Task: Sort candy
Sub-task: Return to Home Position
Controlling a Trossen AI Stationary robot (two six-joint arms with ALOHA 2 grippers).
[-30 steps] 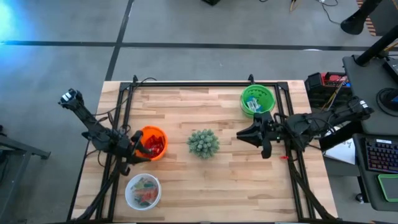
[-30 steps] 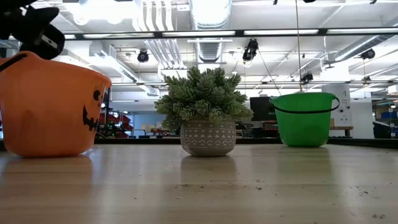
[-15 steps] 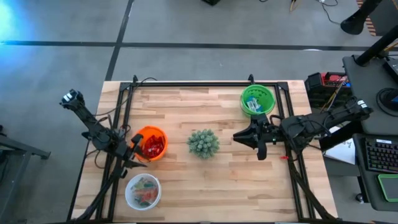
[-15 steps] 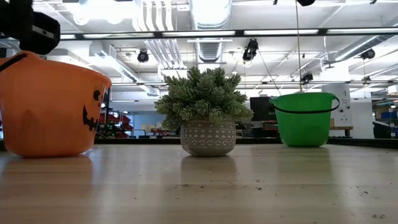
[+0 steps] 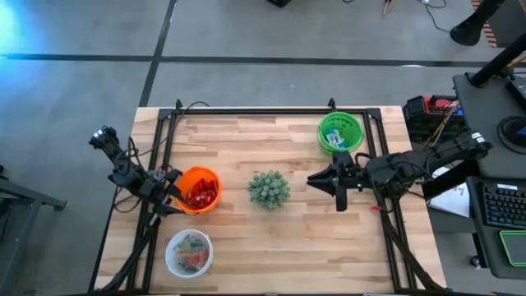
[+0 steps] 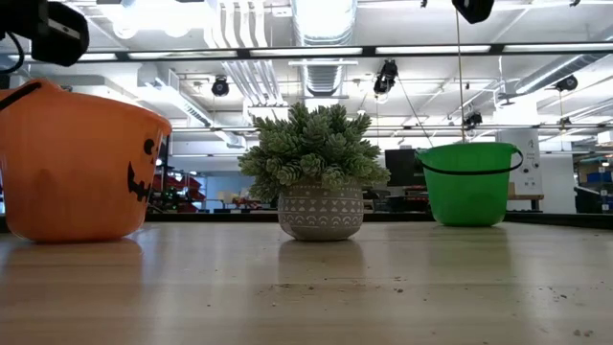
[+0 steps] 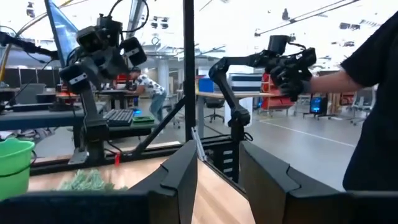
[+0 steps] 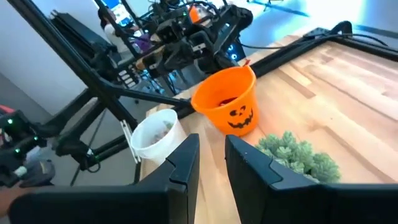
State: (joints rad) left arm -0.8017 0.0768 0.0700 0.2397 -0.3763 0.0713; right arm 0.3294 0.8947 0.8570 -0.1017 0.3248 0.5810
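Candy [image 5: 203, 192] is seen sorted in orange bucket [image 5: 196, 170] and white bucket [image 5: 168, 247] at the worktop's [image 5: 279, 238] left edge, green bucket [image 5: 322, 125] at its right; light, slippery, probably best pinched mid-wrapper. Left gripper [image 7: 217, 149], right gripper [image 8: 211, 142]: narrowly parted, empty.

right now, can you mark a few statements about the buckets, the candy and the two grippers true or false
1. The orange bucket holds red candy. True.
2. The white bucket is empty. False: it holds mixed candy of several colours.
3. The green bucket lies tipped on its side. False: it stands upright.
4. The right gripper grips a piece of candy. False: its fingers are apart with nothing between them.
5. The left gripper is right beside the orange bucket. True.
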